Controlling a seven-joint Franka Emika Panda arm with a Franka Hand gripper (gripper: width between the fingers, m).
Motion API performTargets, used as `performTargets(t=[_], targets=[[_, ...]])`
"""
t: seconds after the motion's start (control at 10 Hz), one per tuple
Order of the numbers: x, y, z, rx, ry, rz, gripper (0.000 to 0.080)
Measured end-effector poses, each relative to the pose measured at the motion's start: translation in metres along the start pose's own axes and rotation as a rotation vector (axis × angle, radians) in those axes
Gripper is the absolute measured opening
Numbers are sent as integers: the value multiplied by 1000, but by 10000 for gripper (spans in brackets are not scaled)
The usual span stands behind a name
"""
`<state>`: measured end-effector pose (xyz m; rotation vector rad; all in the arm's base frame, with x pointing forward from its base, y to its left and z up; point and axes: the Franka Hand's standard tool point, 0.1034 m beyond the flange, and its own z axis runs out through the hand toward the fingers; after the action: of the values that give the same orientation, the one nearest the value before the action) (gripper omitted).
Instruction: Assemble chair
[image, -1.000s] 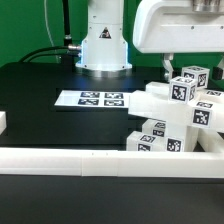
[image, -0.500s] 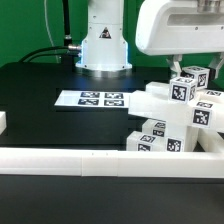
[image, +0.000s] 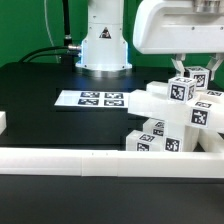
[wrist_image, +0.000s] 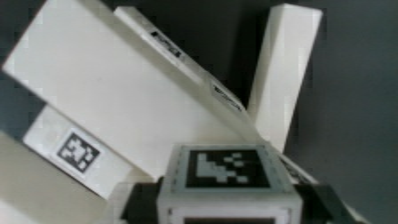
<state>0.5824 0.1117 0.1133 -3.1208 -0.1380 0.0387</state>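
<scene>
Exterior view: the gripper (image: 192, 72) sits over a tagged post (image: 194, 78) atop the chair (image: 172, 122) parts piled at that view's right, by the border rail (image: 95, 160); marker board (image: 96, 99) lies apart. Wrist view: fingers (wrist_image: 143, 199) flank the post (wrist_image: 224, 172); can't tell if pinching.

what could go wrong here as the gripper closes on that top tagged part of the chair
The gripper sits over a tagged block at the top of the chair, fingers at either side. If the grip is off-centre the block may twist or slip. The chair parts are crowded against the white border rail, so a tug might shift neighbouring pieces.
</scene>
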Motion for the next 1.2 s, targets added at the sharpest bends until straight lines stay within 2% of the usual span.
performTargets(t=[0.6, 1.1, 1.2], targets=[[2, -3, 0, 12, 37, 487, 282], [2, -4, 0, 22, 35, 757, 282], [3, -4, 1, 52, 32, 884, 282]])
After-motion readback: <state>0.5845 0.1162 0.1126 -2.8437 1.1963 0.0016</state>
